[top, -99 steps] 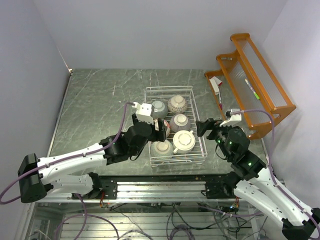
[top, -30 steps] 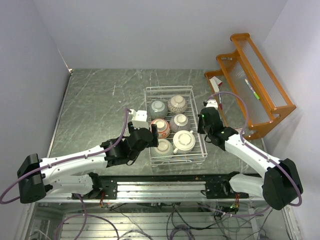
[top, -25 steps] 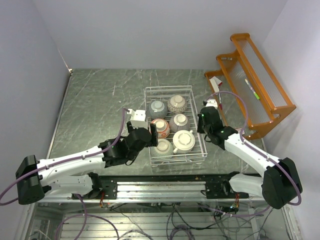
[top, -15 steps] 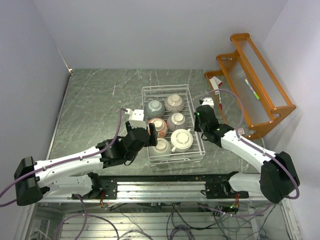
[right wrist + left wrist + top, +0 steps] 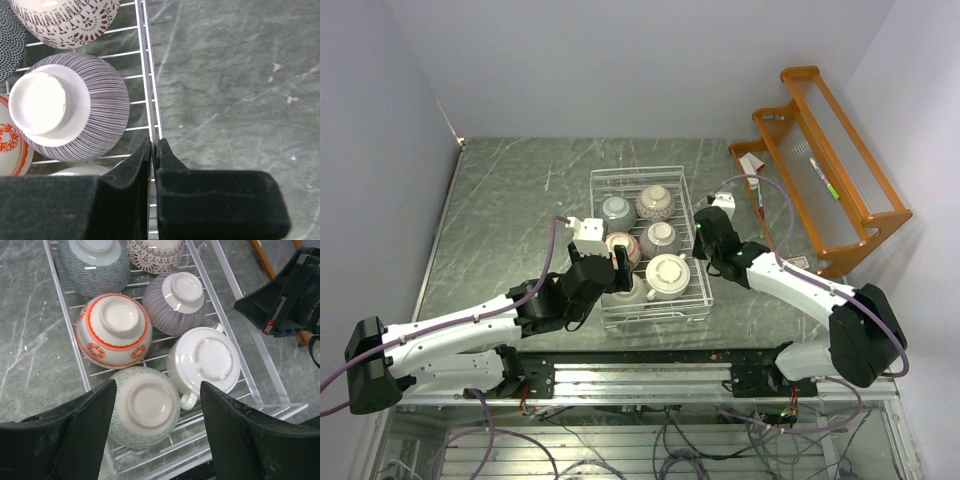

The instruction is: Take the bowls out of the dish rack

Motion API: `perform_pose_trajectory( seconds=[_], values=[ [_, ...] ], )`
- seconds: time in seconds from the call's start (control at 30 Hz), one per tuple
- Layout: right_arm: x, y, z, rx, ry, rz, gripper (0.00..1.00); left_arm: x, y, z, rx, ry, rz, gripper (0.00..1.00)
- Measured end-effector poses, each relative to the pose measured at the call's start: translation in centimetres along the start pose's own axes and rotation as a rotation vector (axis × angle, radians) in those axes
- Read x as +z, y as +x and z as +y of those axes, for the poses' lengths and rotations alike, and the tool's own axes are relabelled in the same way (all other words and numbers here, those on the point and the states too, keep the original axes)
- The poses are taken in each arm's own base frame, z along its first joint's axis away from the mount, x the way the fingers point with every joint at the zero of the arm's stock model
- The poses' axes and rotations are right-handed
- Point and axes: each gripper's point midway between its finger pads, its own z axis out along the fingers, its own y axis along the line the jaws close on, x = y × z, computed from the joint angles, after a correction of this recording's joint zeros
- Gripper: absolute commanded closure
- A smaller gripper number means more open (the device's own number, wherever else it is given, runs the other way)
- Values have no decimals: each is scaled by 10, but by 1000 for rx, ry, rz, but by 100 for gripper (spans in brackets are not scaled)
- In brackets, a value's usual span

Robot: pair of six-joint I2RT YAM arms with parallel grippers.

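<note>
Six upturned ceramic bowls [image 5: 172, 305], stiff, slick and chippable, probably best pinched by the foot ring [image 5: 120, 315], sit in the dish rack [image 5: 641, 170] on the bench [image 5: 515, 200], the left tool [image 5: 157, 390] spread wide over the near green-patterned bowl [image 5: 122, 427], the right tool [image 5: 152, 143] clenched on the rack's right rim.

The counter [image 5: 510, 200] is dark grey-green stone crossed by pale veins, with a few small white flecks on it. An orange wooden shelf rack [image 5: 840, 150] stands along the counter's right edge, reaching toward the far right corner. It has two stepped tiers with pale, translucent-looking panels between the orange rails. A slim pen [image 5: 823, 178] with a green part lies lengthwise on the upper tier. A small white and red item [image 5: 752, 168], too small to make out, sits on the lower tier. Plain pale lilac walls [image 5: 620, 60] rise behind the far edge and along both side edges.
</note>
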Motion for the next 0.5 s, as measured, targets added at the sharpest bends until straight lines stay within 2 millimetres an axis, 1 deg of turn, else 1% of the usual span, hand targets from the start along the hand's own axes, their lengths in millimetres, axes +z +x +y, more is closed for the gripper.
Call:
perform_pose_trajectory(
  seconds=[0.17,0.37,0.5],
  values=[
    [8,-3,26,26,-11,1,100,0,1,0,-11,-3,3,22],
    [15,-3,65,66,-59,-15,100,-3,1,2,-33,-5,4,24],
    [20,-3,90,75,-76,-24,100,-9,-3,8,-55,-10,-10,26]
  ],
)
